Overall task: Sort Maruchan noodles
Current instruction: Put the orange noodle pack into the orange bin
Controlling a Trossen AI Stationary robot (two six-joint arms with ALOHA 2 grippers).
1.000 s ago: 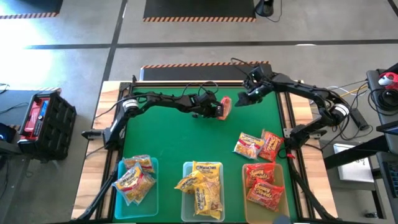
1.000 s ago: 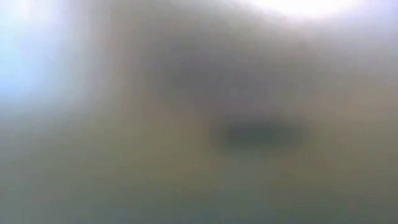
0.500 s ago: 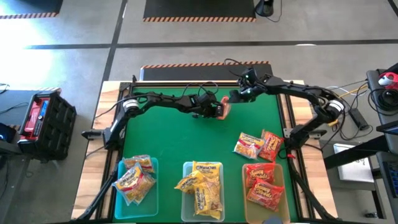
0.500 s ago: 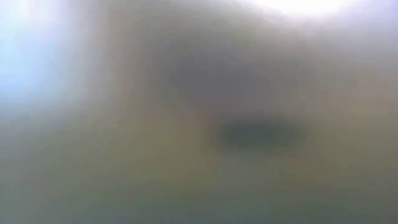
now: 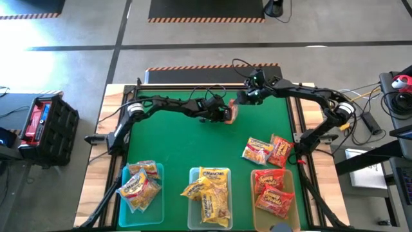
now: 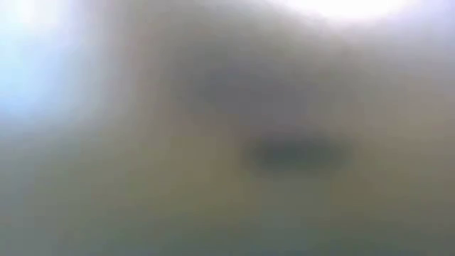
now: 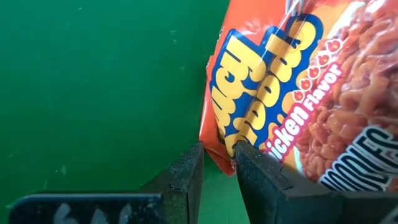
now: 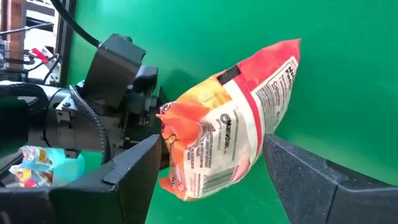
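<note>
Packet (image 5: pixel 232 111) clamped in left end effector (image 5: pixel 228 113), right end effector (image 5: pixel 244 98) apart, 3 bins (image 5: pixel 192 175).

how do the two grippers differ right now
The left gripper is shut on the edge of an orange crinkly plastic noodle packet, holding it above the green table. The right gripper is open, fingers either side of that packet, not gripping. Both are dark two-finger grippers.

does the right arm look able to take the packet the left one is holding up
Probably yes. The left gripper pinches only one edge of the orange packet, and the right gripper stands open with a finger on either side of its free end, nothing between.
</note>
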